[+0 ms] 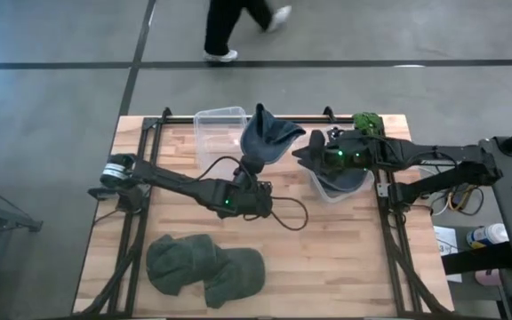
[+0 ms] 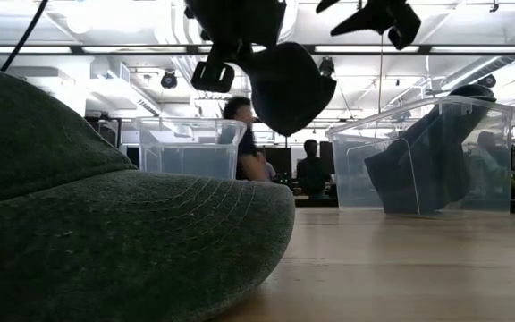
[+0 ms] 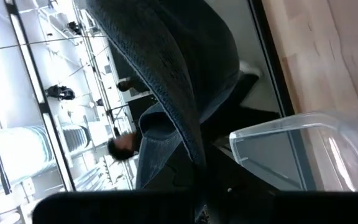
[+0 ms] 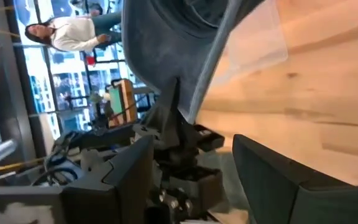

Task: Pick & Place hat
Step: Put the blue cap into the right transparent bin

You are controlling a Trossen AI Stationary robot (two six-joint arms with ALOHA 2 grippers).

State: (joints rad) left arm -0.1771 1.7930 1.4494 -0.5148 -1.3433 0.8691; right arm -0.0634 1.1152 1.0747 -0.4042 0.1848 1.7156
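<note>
While the left gripper point(image 1: 254, 169) hangs mid-frame above the tabletop point(image 1: 345, 258), its jaws are clenched on the blue-grey hat point(image 1: 268, 138), which dangles in the air, well clear of the wood. From the high view the hat sits at upper centre, just beside the empty clear bin point(image 1: 219, 129) on its left, with part of the fabric overlapping that bin's right rim. The low view confirms it: the hat is a dark bundle swinging up near the top of the frame, above and between the two containers.

Over on the right of centre, the right gripper point(image 1: 314, 151) hovers above a second clear bin point(image 1: 334, 188) that already has dark hats in it. In its own wrist view the jaws stand released, with nothing between them.

Down at lower left lie two green hats point(image 1: 204, 265), untouched on the tabletop, and a person point(image 1: 234, 25) walks past at the top edge.

Now the risks. The hold looks like a pinch on one fold of soft cloth, so the hat could slip out early and drape over a rim instead of landing inside. The two arms are near each other too; if the left carries toward the filled bin, hat or wrist could brush the right gripper. And a swinging brim might snag the light empty bin and drag it.
</note>
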